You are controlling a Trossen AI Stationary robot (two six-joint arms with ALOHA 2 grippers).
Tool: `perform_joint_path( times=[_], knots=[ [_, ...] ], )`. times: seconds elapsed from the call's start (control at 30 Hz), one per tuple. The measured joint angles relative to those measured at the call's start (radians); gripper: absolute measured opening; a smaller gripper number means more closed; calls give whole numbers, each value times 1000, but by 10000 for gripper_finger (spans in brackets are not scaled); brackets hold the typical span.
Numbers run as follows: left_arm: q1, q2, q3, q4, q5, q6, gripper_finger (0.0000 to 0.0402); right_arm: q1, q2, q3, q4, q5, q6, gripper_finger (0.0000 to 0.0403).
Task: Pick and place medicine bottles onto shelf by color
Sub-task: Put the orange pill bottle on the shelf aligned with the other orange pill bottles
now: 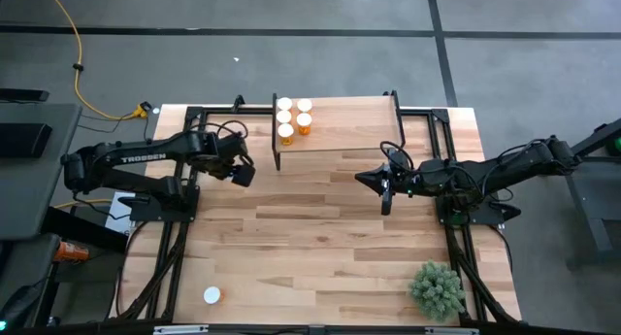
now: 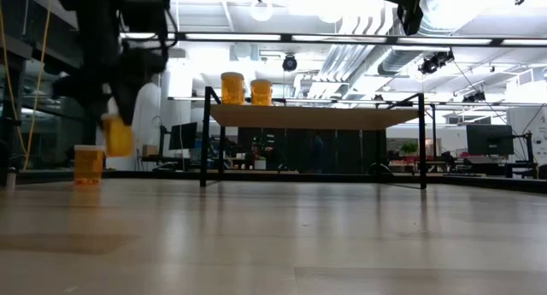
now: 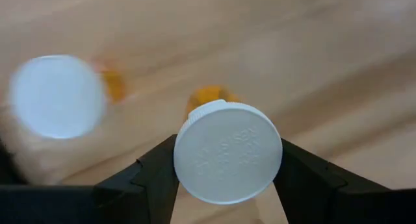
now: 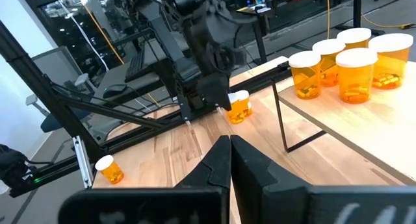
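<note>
My left gripper [image 1: 241, 170] is shut on an orange pill bottle with a white cap [image 3: 227, 160], left of the shelf's near left corner. It also shows in the low view [image 2: 118, 134] and the right wrist view [image 4: 239, 106]. The light-wood shelf [image 1: 349, 131] stands at the table's far middle on black legs, with several alike bottles [image 1: 294, 118] upright on its left end. Another bottle [image 2: 88, 165] stands on the table below the held one. One more bottle [image 1: 212, 296] is at the near left. My right gripper [image 1: 385, 184] is shut and empty, in front of the shelf's right end. My left gripper pinches the bottle between its two fingers [image 3: 153, 175], which sit on opposite sides of its top at the white cap's rim [image 3: 185, 143]. The fingers come from above, pointing down. The bottle hangs below them about upright, cap up, clear of the table [image 2: 118, 134].
A green bushy plant [image 1: 437, 288] stands at the near right corner. Black frame rails [image 1: 165, 267] run along the table's left and right sides. Bare wood [image 1: 320, 248] lies between the arms and toward the near edge. The shelf's right part [image 1: 369, 121] is bare.
</note>
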State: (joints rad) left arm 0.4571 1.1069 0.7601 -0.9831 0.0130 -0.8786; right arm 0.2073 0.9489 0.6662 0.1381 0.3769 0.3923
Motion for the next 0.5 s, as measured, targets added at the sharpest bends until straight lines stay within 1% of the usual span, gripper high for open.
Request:
perform_joint_path(
  times=[0.17, 0.27, 0.4, 0.5],
  knots=[
    [-33, 0, 145, -2, 110, 83, 204, 0, 0, 0, -4, 1, 0, 0],
    [-61, 14, 261, -9, 142, 122, 204, 0, 0, 0, -11, 1, 0, 0],
    [-91, 88, 448, -92, 147, 182, 204, 0, 0, 0, -22, 1, 13, 0],
    [-110, 184, 601, -158, 144, 258, 204, 0, 0, 0, -32, 1, 14, 0]
  ],
)
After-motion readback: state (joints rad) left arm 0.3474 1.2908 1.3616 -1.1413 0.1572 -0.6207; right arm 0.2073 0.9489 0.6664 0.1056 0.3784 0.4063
